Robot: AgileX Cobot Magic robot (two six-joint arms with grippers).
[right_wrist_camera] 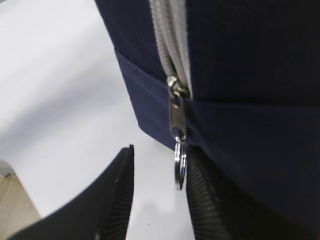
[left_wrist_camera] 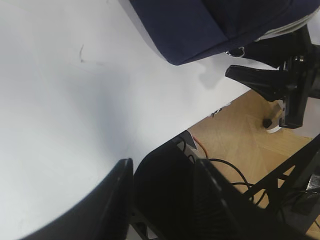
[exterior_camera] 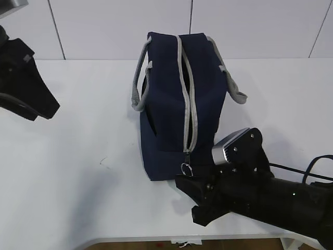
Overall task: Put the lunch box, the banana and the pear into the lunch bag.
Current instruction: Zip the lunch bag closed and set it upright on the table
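The navy lunch bag stands on the white table, its grey zipper running along the top and open, with the slider at the near end. Its metal ring pull hangs at the near face. My right gripper is open just in front of that face. In the right wrist view the ring pull hangs between the open fingers, close to the right one, with the bag behind. My left gripper is open and empty at the table's left edge. The lunch box, banana and pear are out of view.
The bag's grey handles hang to each side. The table's front edge lies just below my right arm. The left arm is at the far left. The left wrist view shows the bag's corner and floor cables.
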